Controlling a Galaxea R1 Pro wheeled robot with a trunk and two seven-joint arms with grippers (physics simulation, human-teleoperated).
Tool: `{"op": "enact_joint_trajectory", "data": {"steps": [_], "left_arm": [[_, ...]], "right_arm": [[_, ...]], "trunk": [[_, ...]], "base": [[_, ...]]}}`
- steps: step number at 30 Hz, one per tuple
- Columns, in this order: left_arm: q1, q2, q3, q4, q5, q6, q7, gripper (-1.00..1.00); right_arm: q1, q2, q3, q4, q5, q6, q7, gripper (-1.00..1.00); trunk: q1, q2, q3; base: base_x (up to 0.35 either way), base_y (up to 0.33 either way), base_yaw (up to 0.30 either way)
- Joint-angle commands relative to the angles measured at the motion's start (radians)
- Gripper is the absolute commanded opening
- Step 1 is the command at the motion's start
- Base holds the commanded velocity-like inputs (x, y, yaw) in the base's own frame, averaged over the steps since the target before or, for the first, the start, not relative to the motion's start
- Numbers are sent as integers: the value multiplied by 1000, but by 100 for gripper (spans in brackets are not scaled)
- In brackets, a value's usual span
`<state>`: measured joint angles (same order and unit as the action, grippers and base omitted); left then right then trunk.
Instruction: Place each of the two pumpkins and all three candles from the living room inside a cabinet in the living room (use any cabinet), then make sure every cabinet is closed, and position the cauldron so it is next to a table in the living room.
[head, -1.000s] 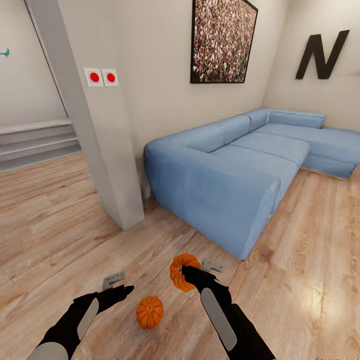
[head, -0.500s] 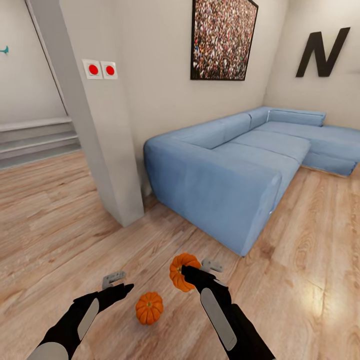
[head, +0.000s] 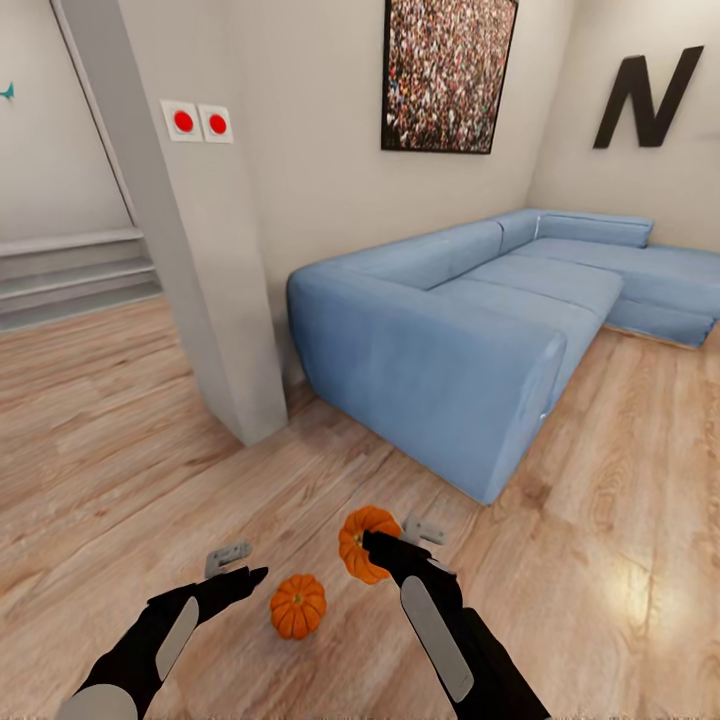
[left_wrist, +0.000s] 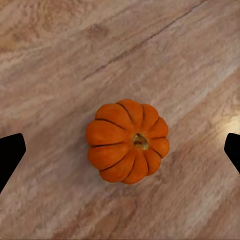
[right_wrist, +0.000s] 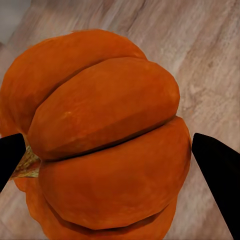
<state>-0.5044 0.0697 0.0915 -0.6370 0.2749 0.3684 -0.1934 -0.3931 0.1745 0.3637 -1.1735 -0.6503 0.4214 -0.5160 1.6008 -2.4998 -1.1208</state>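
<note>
Blue fabric covers the big corner sofa (head: 480, 340), the largest thing in the room, standing on a pale wood floor (head: 110, 440) beside a grey pillar (head: 190, 260) with two red buttons; a crowd picture (head: 445, 75) hangs on the wall behind.

Down in front of the robot are the two pumpkins. One pumpkin on the floor (head: 297, 605) sits upright between the two arms, its stem pointing straight up. It lies just ahead of and slightly to the right of the left hand (head: 233, 563), which hovers above it, and the left wrist view looks straight down on this pumpkin (left_wrist: 127, 141), centred between the two dark fingertips at the edges of the picture. The left hand is spread wide and holds nothing. It is the nearer hand, and I judge it needs only to drop straight down and close across the round body, since the pumpkin has no long axis to line up with.

The held pumpkin (head: 363, 541) is clamped in the right hand (head: 400, 540), lifted clear of the floor and tipped on its side, with its stem (right_wrist: 27, 165) next to one finger.

Both pumpkins are small, bright orange and deeply ribbed, with short brownish stems.
</note>
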Motion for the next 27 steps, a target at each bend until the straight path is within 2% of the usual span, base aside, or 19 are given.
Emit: {"op": "enact_joint_trajectory", "data": {"steps": [1, 8, 10, 11, 13, 17, 22, 24, 27], "left_arm": [[0, 0, 4, -1, 6, 8, -3, 100], [0, 4, 3, -2, 14, 19, -9, 100], [0, 7, 3, -2, 15, 21, -10, 100], [0, 7, 3, -2, 15, 23, -11, 100], [0, 5, 4, -4, 15, 26, -12, 100], [0, 4, 4, -10, 15, 46, -13, 100], [-1, 8, 4, -12, 16, 70, -19, 100], [-10, 9, 5, -12, 17, 85, -35, 100], [-28, 22, 8, -12, 16, 143, -114, 100]], "right_arm": [[-1, 0, 1, -2, -8, 0, -7, -100], [-7, 0, 1, -62, -7, 22, -9, -100], [-43, 0, 1, -73, -6, 78, -11, -100], [-78, 0, 0, -68, -7, 137, -15, -100], [-103, 0, -3, -57, -6, 188, -29, -100], [-125, 0, -18, -47, -10, 228, -60, -100], [-138, 0, -17, -42, -11, 235, -86, -100], [-138, 0, -17, -43, -11, 236, -103, -100], [-138, 0, -14, -48, -13, 237, -120, -100]], "trunk": [[0, -1, -5], [3, -2, -32], [4, -3, -40], [5, -3, -44], [6, -4, -51], [7, -4, -67], [10, -6, -86], [11, -6, -94], [12, -7, -105]], "base": [[0, 0, 0], [0, 0, 0], [0, 0, 0], [0, 0, 0], [0, 0, 0], [0, 0, 0], [0, 0, 0], [0, 0, 0], [0, 0, 0]]}}
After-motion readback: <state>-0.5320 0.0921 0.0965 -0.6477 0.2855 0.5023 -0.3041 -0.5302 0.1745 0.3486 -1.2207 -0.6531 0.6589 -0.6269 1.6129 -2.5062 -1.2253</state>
